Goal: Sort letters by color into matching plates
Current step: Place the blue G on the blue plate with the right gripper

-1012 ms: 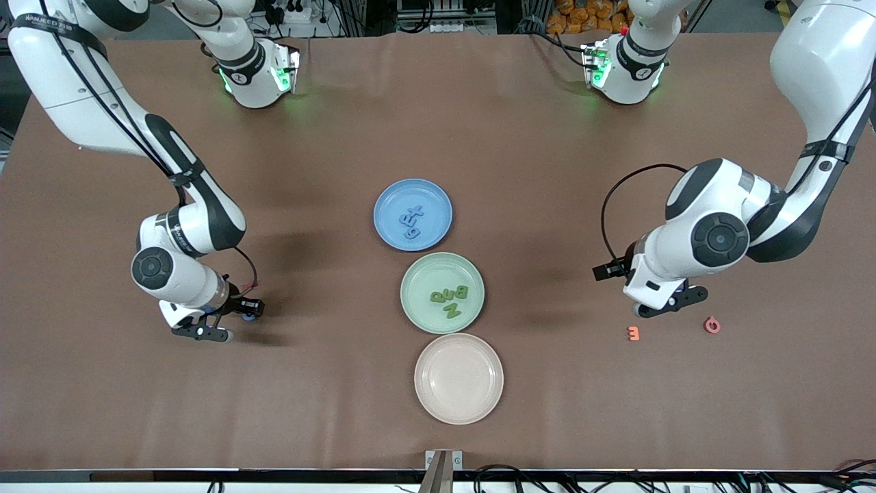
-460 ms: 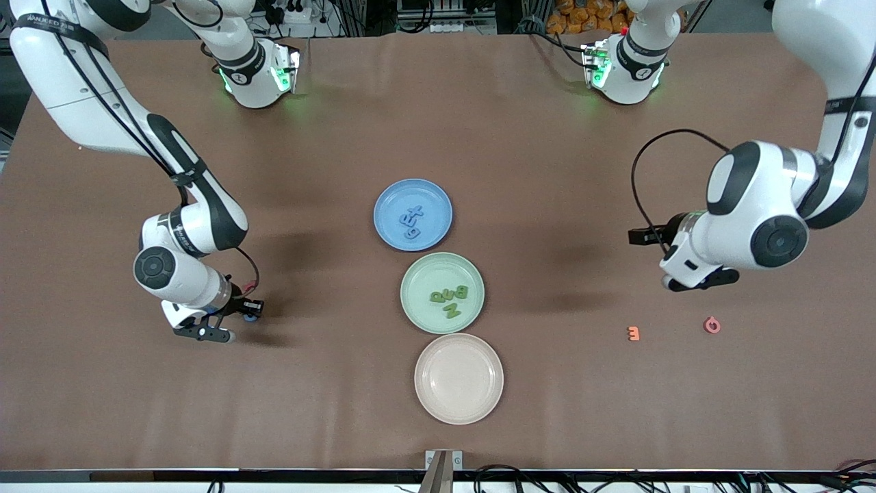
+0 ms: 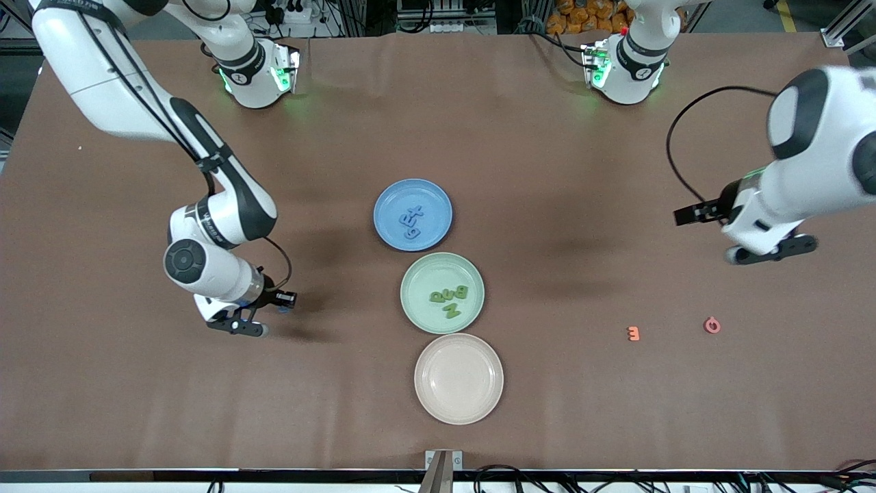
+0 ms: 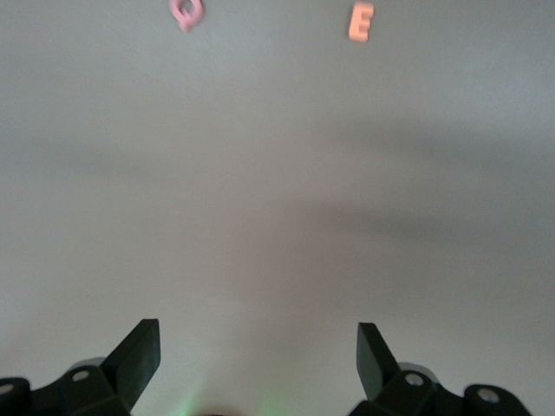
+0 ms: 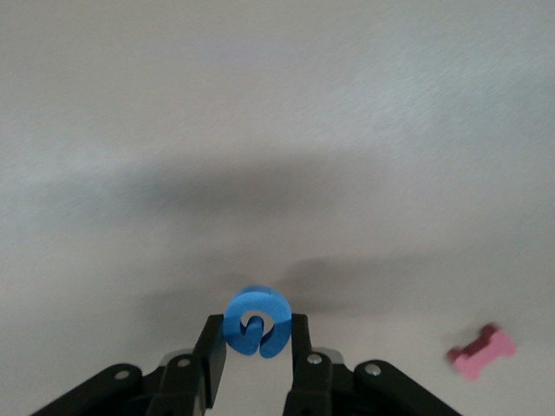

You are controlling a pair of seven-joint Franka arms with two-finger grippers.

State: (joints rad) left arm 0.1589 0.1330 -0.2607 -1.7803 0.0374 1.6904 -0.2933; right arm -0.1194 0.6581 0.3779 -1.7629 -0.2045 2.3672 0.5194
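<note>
The blue plate (image 3: 393, 198) holds blue letters (image 3: 413, 222) lying flat. The pale green plate (image 3: 419, 277), nearer the front camera, holds several green letters (image 3: 449, 298). My right gripper (image 3: 238, 326) hangs low over the bare table toward the right arm's end, apart from the plates. In the right wrist view it (image 5: 257, 326) is shut on a round blue letter (image 5: 257, 321). My left gripper (image 3: 770, 255) is up over the table toward the left arm's end. In the left wrist view it (image 4: 257, 355) is open and empty.
A cream plate (image 3: 458, 407) stands nearest the front camera in the row of plates. An orange letter (image 3: 634, 333) and a pink letter (image 3: 712, 325) lie on the table toward the left arm's end; both show in the left wrist view (image 4: 361, 22) (image 4: 186, 12). A pink bone-shaped piece (image 5: 482, 351) lies near my right gripper.
My left gripper has risen and moved away from the orange and pink letters toward its end of the table. My right gripper has moved toward the plates with the blue letter.
</note>
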